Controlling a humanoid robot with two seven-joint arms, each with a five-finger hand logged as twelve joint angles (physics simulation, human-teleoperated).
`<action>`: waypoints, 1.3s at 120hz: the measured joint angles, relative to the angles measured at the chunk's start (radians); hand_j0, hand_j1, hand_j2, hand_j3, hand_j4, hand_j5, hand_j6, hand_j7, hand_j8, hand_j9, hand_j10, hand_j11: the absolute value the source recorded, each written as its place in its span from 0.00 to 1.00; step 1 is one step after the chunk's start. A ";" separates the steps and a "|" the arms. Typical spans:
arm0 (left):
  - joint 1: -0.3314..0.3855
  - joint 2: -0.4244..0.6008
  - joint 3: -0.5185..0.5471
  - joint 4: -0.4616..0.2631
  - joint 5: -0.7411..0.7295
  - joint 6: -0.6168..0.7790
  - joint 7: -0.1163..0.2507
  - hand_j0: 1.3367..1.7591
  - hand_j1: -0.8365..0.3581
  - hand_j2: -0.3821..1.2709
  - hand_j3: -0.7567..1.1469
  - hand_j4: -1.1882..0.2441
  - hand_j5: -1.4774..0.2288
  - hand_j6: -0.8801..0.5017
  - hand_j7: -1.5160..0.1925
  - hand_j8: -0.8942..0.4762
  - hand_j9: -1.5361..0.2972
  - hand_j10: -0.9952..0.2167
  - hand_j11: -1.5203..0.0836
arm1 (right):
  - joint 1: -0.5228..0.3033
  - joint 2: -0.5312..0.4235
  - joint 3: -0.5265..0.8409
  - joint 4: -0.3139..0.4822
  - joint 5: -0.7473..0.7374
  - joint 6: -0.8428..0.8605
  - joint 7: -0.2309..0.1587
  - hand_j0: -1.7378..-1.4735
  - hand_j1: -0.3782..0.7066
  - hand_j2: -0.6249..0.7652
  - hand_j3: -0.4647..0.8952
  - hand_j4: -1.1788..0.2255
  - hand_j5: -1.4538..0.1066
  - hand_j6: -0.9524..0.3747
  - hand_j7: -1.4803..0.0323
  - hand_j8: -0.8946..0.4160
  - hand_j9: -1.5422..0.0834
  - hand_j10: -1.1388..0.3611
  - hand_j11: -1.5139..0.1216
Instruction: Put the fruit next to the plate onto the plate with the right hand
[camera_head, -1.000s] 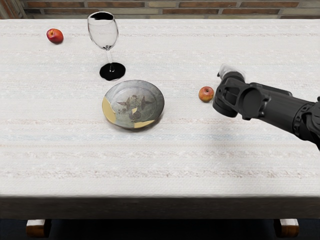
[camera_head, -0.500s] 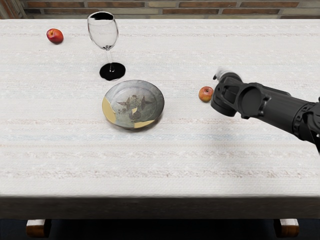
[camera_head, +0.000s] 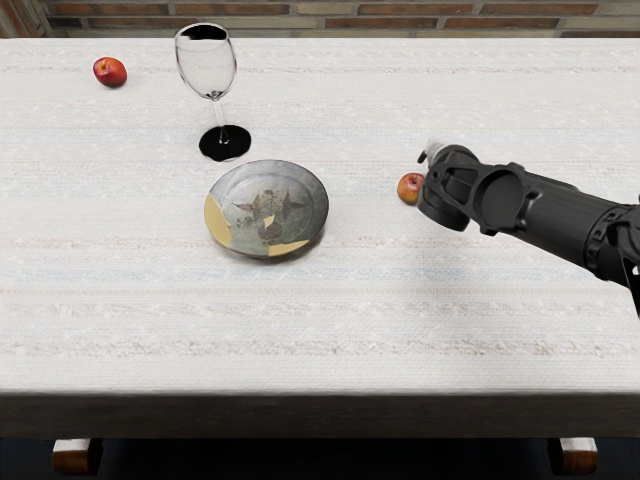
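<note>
A small red-orange apple (camera_head: 409, 188) lies on the pale whitewashed wooden table (camera_head: 350, 320), off to the right of the round grey ceramic plate with yellow patches (camera_head: 315, 195) and well apart from it. The black right arm (camera_head: 545, 212) reaches in from the right edge, and the right hand (camera_head: 438, 170) sits just beside the apple on its right, seemingly touching it. The bulky wrist hides the hand, so whether it is open or closed cannot be told. A clear wine glass with a dark foot (camera_head: 207, 70) stands upright behind the plate, and a second red apple (camera_head: 110, 71) rests near the far left corner.
</note>
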 joint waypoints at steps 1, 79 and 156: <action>0.000 0.000 0.000 0.000 0.000 0.000 0.000 0.76 0.99 0.23 0.40 0.83 0.87 0.64 0.89 0.65 0.84 0.82 0.95 | 0.000 0.000 0.000 0.000 0.000 0.000 0.000 0.30 0.38 0.40 0.34 0.61 0.66 0.47 0.70 0.44 0.69 0.54 0.67; 0.000 0.000 0.000 0.000 0.000 0.000 0.000 0.76 0.99 0.23 0.40 0.83 0.87 0.64 0.89 0.65 0.84 0.82 0.95 | 0.000 0.000 0.003 0.009 -0.003 0.005 0.000 0.30 0.42 0.40 0.34 0.58 0.63 0.45 0.67 0.41 0.66 0.52 0.64; 0.000 0.000 0.000 0.000 0.000 0.000 0.000 0.76 0.99 0.23 0.40 0.83 0.87 0.64 0.89 0.65 0.84 0.82 0.95 | 0.007 0.000 0.025 0.040 -0.005 0.005 0.000 0.30 0.43 0.40 0.34 0.58 0.63 0.44 0.66 0.40 0.66 0.51 0.63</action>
